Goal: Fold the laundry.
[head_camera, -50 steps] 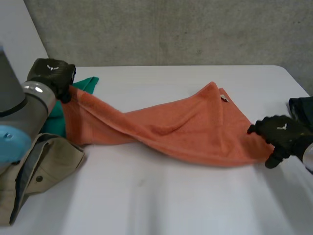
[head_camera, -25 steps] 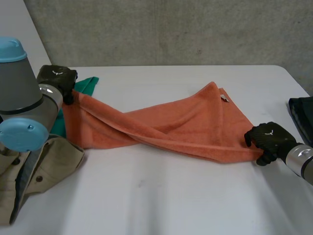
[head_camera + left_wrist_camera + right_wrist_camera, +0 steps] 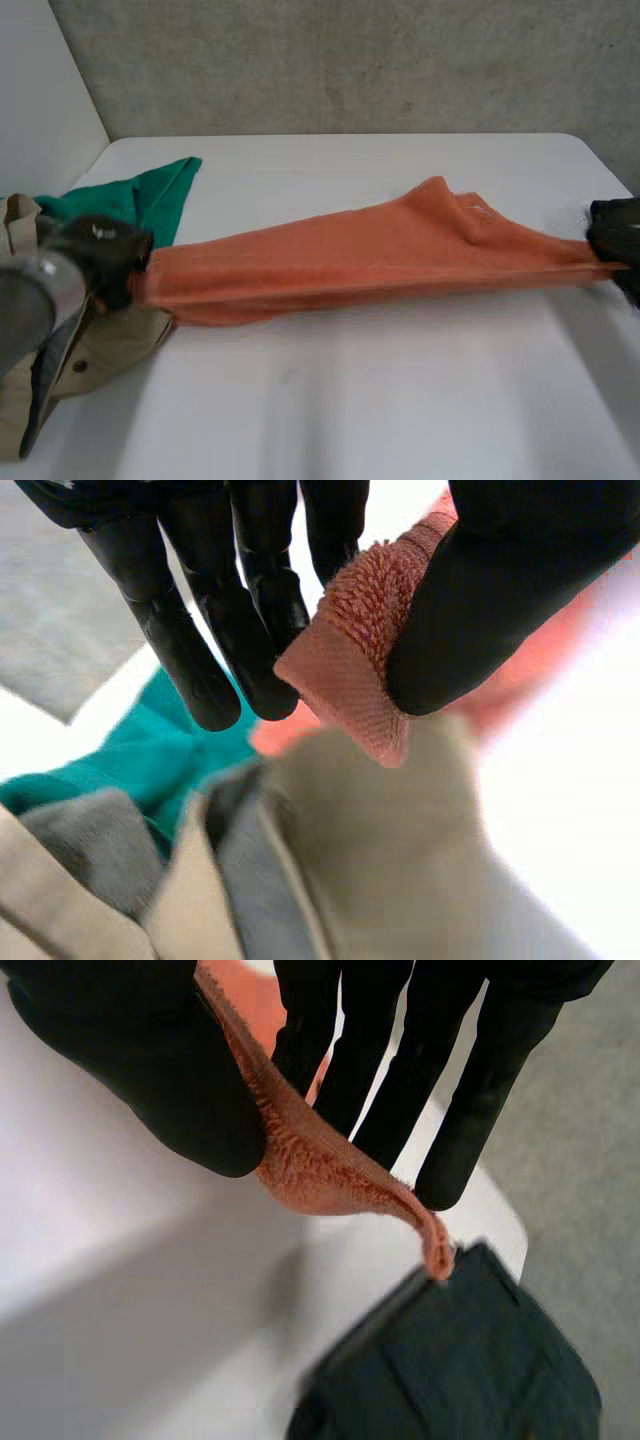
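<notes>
An orange towel [image 3: 380, 255] spans the white table [image 3: 330, 400] as a taut, twisted band, apparently drawn out so it can be straightened before folding. The left hand [image 3: 100, 252] pinches one corner between thumb and fingers above a beige garment [image 3: 95, 350] and a green cloth [image 3: 140, 200]. The right hand [image 3: 130, 1070] clamps the opposite corner likewise, beside a dark cloth [image 3: 460, 1380].

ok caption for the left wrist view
Left hand pinches a corner of the orange towel above the beige garment and green cloth.
</notes>
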Controlling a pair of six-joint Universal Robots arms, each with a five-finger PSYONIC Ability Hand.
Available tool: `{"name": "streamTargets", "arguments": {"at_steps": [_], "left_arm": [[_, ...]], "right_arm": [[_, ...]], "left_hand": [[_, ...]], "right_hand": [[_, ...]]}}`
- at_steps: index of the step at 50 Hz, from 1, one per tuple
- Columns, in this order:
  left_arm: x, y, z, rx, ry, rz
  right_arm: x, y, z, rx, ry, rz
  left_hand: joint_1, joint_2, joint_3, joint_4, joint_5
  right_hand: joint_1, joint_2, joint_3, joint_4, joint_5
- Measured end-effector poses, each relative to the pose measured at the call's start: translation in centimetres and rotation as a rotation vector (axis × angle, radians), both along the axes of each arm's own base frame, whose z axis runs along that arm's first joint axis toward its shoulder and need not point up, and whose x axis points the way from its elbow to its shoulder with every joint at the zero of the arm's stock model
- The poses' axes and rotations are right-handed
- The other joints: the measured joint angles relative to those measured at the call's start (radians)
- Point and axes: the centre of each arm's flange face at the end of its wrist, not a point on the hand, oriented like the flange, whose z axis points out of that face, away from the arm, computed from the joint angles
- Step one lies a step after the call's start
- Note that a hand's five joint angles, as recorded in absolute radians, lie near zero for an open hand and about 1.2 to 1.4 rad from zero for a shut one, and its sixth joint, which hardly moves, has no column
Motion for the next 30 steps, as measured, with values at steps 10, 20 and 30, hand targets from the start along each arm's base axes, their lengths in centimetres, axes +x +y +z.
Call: {"name": "streamTargets", "arguments": {"at_steps": [10, 20, 30], "left_arm": [[1.1, 6.0, -1.5, 0.063, -0.15, -0.171], [-0.5, 0.5, -3.1, -0.063, -0.149, -0.128], [-3.5, -7.9, -4.1, -0.223, -0.08, -0.013]], "right_arm": [[-1.4, 3.8, 1.3, 0.254, 0.205, 0.089], [1.7, 0.1, -1.4, 0.131, 0.125, 0.101], [4.0, -6.5, -4.2, -0.038, 0.079, -0.019]], "left_hand": [[0.0, 0.0, 0.0, 0.0, 0.0], [0.0, 0.0, 0.0, 0.0, 0.0], [0.0, 0.0, 0.0, 0.0, 0.0]], "right_hand": [[0.0, 0.0, 0.0, 0.0, 0.0], [0.0, 0.0, 0.0, 0.0, 0.0], [0.0, 0.0, 0.0, 0.0, 0.0]]}}
